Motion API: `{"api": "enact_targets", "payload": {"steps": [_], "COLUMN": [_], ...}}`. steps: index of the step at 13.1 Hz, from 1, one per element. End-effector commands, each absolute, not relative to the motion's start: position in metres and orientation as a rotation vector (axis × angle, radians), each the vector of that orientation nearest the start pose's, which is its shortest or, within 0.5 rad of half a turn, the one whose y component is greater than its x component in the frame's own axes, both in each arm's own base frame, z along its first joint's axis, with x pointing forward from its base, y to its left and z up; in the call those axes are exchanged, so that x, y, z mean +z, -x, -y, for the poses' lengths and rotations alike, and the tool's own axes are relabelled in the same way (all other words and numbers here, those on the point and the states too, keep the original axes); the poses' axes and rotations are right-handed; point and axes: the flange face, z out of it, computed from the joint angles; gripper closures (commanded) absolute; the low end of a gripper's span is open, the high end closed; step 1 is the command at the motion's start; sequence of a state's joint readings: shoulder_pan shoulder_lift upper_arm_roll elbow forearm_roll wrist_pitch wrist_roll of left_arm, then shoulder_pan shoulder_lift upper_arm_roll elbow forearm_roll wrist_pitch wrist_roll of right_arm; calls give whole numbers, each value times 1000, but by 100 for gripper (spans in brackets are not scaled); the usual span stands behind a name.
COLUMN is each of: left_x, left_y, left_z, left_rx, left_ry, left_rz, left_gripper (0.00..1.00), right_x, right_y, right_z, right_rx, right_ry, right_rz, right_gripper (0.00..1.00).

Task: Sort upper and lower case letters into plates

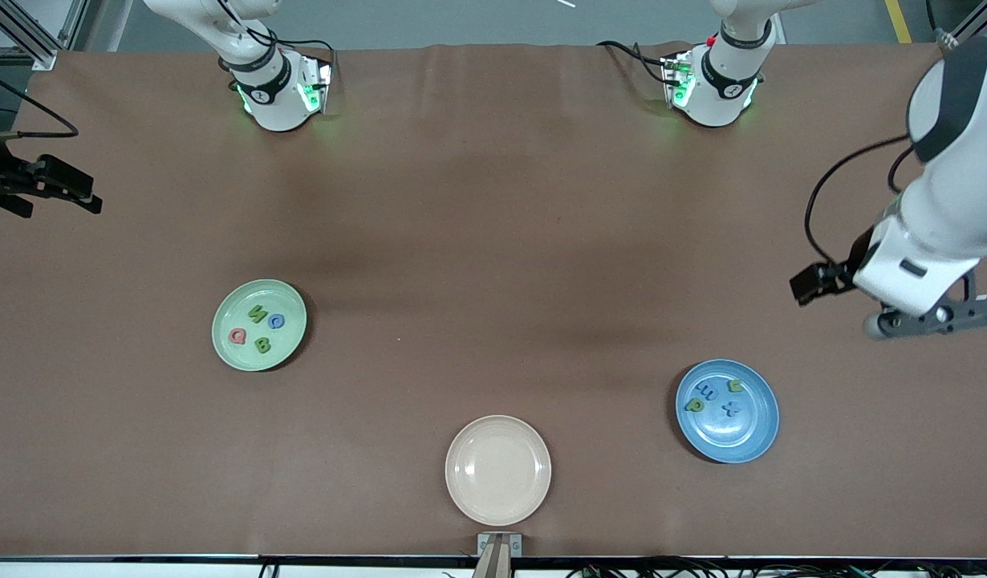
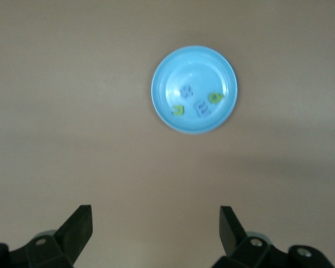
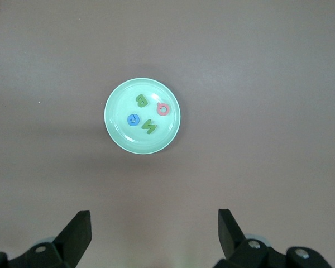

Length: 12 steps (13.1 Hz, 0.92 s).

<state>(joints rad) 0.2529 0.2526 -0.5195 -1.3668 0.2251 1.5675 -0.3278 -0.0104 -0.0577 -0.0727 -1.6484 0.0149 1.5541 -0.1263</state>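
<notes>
The pale mint green plate (image 1: 221, 341) (image 3: 116, 131) lies toward the right arm's end and holds several letters, among them a green B (image 1: 261, 345), a pink one (image 1: 237, 336) and a blue one (image 1: 277, 322). The glossy blue plate (image 1: 746, 441) (image 2: 170, 70) lies toward the left arm's end and holds several small green and blue letters (image 1: 708, 392). My left gripper (image 1: 939, 317) (image 2: 156, 223) hangs open and empty over the table at the left arm's end. My right gripper (image 3: 153, 223) is open and empty, high over the right arm's end of the table.
A cream-beige plate (image 1: 497, 514) with nothing in it sits nearest the front camera, between the two other plates. Brown cloth (image 1: 493, 241) covers the table. Both arm bases (image 1: 277, 88) (image 1: 714, 84) stand along the edge farthest from the front camera.
</notes>
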Motion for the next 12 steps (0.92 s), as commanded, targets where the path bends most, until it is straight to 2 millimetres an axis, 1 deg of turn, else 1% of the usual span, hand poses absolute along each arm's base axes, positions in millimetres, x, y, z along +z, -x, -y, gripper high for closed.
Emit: {"api": "enact_targets", "payload": {"steps": [1,2,4,6,7,9,10,12], "left_x": [620,627,631,627,625,621,621,620], "left_y": [-586,-578,-558,-540,-533,-523,-518,-516], "left_z": [82,71,70,72,75,70,70,70], "left_rx": [10,7,26,45,43,27,20,33], "left_ry": [3078,3081,3089,3081,3091,3117,3116,3112], "left_rz": [25,-12,2,5,-1,20,20,22], "left_gripper": [0,0,0,0,0,0,0,0], "right_x": [622,622,621,620,619,620,620,621], "right_y": [-518,-518,-518,-518,-519,-519,-519,-519], "right_z": [49,48,47,46,47,46,46,45], "right_rx": [37,37,37,39,42,39,37,32], "right_ry": [3140,3140,3142,3141,3141,3141,3142,3141], "right_rz": [85,87,92,95,92,95,95,95], "right_gripper": [0,0,0,0,0,0,0,0]}}
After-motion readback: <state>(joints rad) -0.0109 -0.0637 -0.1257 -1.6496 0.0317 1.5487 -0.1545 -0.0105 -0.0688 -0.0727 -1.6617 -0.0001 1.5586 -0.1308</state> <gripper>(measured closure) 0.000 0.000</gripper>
